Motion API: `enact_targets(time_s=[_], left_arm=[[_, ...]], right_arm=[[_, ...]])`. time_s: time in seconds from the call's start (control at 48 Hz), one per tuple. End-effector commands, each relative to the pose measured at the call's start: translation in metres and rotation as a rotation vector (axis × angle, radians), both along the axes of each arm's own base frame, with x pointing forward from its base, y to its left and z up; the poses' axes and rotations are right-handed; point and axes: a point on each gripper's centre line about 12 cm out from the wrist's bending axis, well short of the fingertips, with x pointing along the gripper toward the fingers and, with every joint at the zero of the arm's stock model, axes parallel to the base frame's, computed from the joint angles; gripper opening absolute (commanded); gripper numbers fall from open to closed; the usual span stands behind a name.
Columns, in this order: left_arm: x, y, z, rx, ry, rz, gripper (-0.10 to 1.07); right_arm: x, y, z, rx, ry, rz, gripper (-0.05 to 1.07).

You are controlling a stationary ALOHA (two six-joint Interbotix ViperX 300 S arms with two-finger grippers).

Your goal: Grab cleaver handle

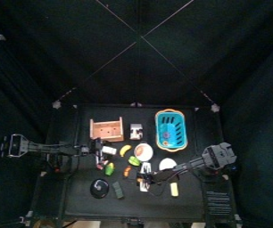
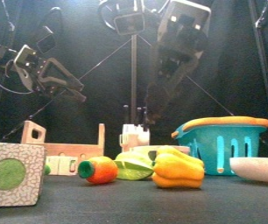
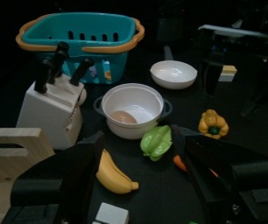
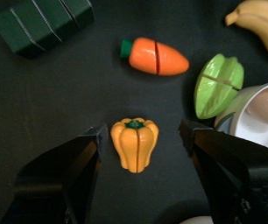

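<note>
White knife block, boxy and slanted, stands upright on the black table just beside the teal basket with the orange rim, near the white cup holding an egg. Three black handles rise at a tilt from its top face: a thicker one, the cleaver handle, and two slimmer ones next to it. All blades are sunk into the block and hidden. The handles lean toward the front of the table. Nothing touches the cleaver handle. In the front view the block shows only small and pale behind the vegetables.
</note>
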Motion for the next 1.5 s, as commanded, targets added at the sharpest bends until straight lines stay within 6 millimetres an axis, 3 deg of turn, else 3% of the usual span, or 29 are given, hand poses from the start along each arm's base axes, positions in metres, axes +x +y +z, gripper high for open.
enact_targets(time_s=[0.0, 0.438, 0.729, 1.062, 1.479], left_arm=[[0.003, 0.003, 0.007, -0.01, -0.026, 0.017, 0.95], [0.002, 0.007, 0.006, -0.031, -0.025, 0.046, 0.95], [0.002, 0.008, 0.005, -0.049, -0.028, 0.063, 0.95], [0.001, 0.009, 0.005, -0.05, -0.028, 0.067, 0.95], [0.001, 0.008, 0.005, -0.049, -0.028, 0.064, 0.95]], right_arm=[[-0.001, -0.01, 0.041, 0.02, -0.115, -0.018, 0.96], [0.03, -0.113, 0.112, 0.085, -0.346, -0.377, 0.95], [0.046, -0.176, 0.125, 0.116, -0.315, -0.696, 0.95], [0.07, -0.197, 0.127, -0.053, -0.179, -0.855, 0.95], [0.072, -0.2, 0.113, -0.084, -0.108, -0.936, 0.95]])
